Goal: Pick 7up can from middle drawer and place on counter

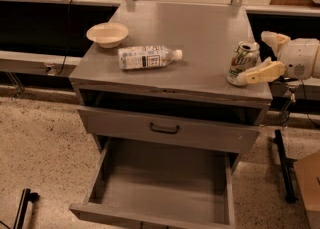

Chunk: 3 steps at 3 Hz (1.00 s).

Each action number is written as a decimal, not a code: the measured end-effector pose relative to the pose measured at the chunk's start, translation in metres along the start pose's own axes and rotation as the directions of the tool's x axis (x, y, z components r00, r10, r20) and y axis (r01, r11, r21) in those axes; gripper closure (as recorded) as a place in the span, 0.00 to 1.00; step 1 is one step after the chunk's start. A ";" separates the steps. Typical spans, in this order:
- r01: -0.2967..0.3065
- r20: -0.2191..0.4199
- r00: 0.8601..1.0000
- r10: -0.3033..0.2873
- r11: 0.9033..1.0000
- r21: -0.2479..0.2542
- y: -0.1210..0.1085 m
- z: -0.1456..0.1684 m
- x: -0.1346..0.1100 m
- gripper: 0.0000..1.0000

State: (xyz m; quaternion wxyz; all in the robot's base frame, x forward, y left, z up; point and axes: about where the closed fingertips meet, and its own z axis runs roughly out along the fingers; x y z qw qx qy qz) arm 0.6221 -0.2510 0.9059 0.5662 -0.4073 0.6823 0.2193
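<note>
7up can (243, 62): small pale silver-and-green soda can with a shiny silver top and tab. It stands on its base near the right front corner of the counter, out of the drawer.
Claw: two-finger gripper (255, 57) on a white rounded wrist (300, 58), reaching in from the right at can height. Its fingers are spread: one cream finger (260, 74) lies low along the can's near side, the other sits beyond the can and apart from it. We cannot tell whether the near finger touches the wall.
Handling: we judge it light, thin-walled and smooth, easy to dent under a hard squeeze and easy to tip with a sideways knock. Best hold is across the mid body on opposite sides, not at the rim or tab.
Stage: we take the placing as all but done. What is left is to back the fingers off without brushing the can.
Risk: the can sits close to the right edge, so an outward nudge could send it off.
Surface: broad flat plain grey counter (200, 28). A clear plastic bottle with a white label (147, 57) lies on its side well left of the can. A shallow cream bowl (107, 34) sits near the left edge.
Below: grey drawer front with a dark curved handle (165, 128). Under it the wide shallow grey middle drawer (165, 185) is pulled out, its floor bare.
Room: speckled pale floor (40, 143).
</note>
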 end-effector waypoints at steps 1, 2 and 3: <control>0.062 0.014 0.998 -0.062 0.998 -0.001 0.008 -0.018 -0.015 0.00; 0.142 0.098 0.985 -0.139 0.990 -0.022 0.024 -0.045 -0.043 0.00; 0.149 0.103 0.984 -0.145 0.988 -0.029 0.026 -0.043 -0.045 0.00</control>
